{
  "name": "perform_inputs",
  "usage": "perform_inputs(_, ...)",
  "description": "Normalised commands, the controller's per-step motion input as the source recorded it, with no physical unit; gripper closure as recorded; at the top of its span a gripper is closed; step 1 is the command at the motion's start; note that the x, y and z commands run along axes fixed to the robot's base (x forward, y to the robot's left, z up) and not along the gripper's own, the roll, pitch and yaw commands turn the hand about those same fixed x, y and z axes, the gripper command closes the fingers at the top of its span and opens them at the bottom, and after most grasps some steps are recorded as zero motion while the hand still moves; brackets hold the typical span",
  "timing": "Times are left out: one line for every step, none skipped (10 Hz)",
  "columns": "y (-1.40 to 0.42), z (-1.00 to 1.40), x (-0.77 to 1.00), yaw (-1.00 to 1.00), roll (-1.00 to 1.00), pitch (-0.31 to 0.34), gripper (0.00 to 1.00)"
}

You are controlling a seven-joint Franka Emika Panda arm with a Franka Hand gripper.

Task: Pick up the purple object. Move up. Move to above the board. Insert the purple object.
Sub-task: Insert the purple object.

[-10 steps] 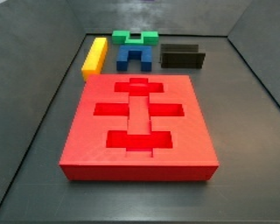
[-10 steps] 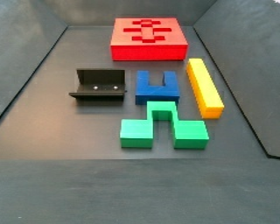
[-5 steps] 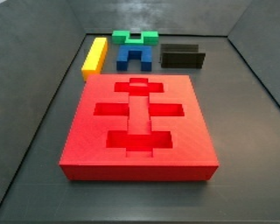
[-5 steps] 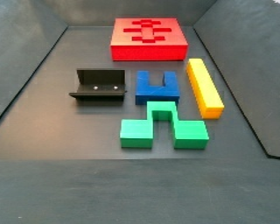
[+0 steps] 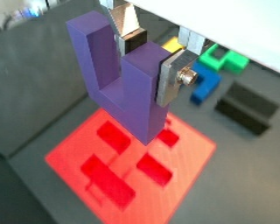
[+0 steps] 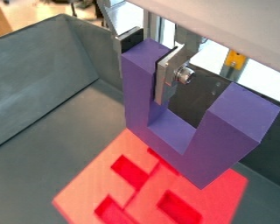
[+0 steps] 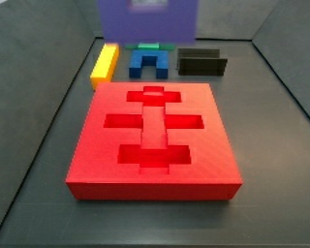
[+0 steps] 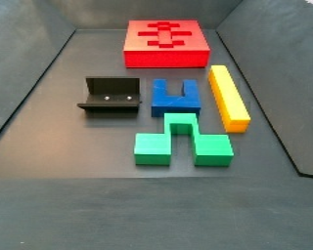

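Note:
My gripper (image 5: 149, 61) is shut on one prong of the purple object (image 5: 130, 96), a chunky U-shaped block hanging with its prongs up and base down. In both wrist views it hovers over the board (image 5: 195, 157), a red slab with darker recessed cut-outs. The gripper (image 6: 149, 59) clamps the same prong of the purple object (image 6: 189, 140) above the board (image 6: 90, 188). In a side view the purple object (image 7: 144, 19) hangs in the air over the far end of the board (image 7: 93, 145), with the gripper cut off by the frame edge. The board (image 8: 166, 57) lies near other things in a side view.
Beyond the board lie a yellow bar (image 7: 106, 64), a blue notched block (image 7: 148, 63), a green block (image 7: 150, 45) and the dark fixture (image 7: 203, 64). These also show as the yellow bar (image 8: 229, 97), blue block (image 8: 175, 96), green block (image 8: 182, 142) and fixture (image 8: 113, 95). Grey walls enclose the floor.
The purple object has come into a side view at the top, over the board's far end; it was out of view in the earlier frames. Nothing on the floor has moved.

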Motion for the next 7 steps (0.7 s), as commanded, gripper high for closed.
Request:
perform_inputs(-0.55,-0.54,0.39,0.0,0.02,-0.159,1.0)
perform_inputs(-0.56,-0.5,0.4,0.07,0.11,-0.091,1.0)
perform_inputs(-0.6,-0.46,0.4,0.13,0.21,-0.054,1.0)
perform_inputs(-0.58,-0.43,0.3,0.14,0.3,-0.027,1.0)
perform_inputs(-0.49,-0.43,0.27,0.2,0.34,0.0,1.0)
perform_inputs(-0.42,-0.39,0.23,0.3,0.31,0.0,1.0)
perform_inputs(-0.38,-0.37,0.28,0.35,0.27,0.0,1.0)
